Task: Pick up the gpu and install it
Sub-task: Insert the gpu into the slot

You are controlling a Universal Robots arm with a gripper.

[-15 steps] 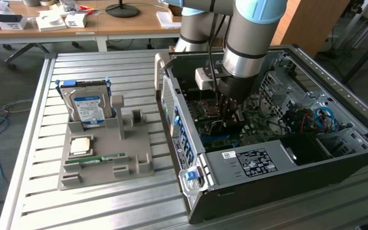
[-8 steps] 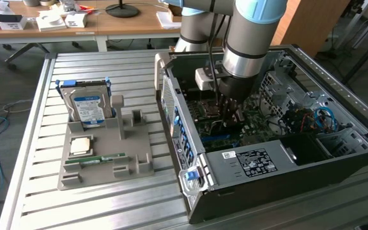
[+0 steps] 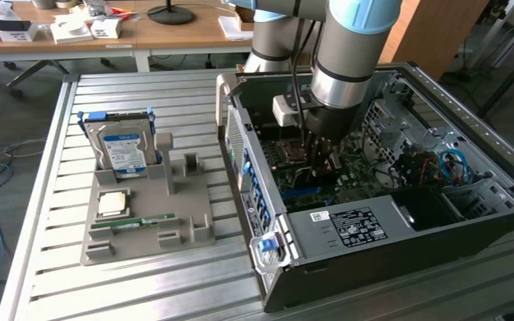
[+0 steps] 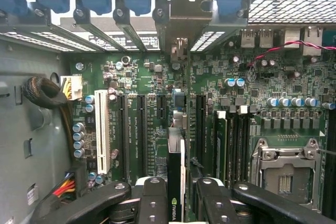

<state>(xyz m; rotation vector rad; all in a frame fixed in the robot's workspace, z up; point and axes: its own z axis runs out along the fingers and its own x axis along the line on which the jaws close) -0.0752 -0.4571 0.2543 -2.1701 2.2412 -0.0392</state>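
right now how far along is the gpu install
Done: the gpu is off the tray, where the hard drive and memory stick lie. In hand: the claw is shut on the card, holding it edge-on inside the open case, over the motherboard slots. Left: seating it; whether its edge is in a slot yet cannot be told.

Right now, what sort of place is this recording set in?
Likely a robotics lab bench for PC assembly: an open desktop computer case on a slatted aluminium table, a grey fixture holding a hard drive, and cluttered wooden desks behind.
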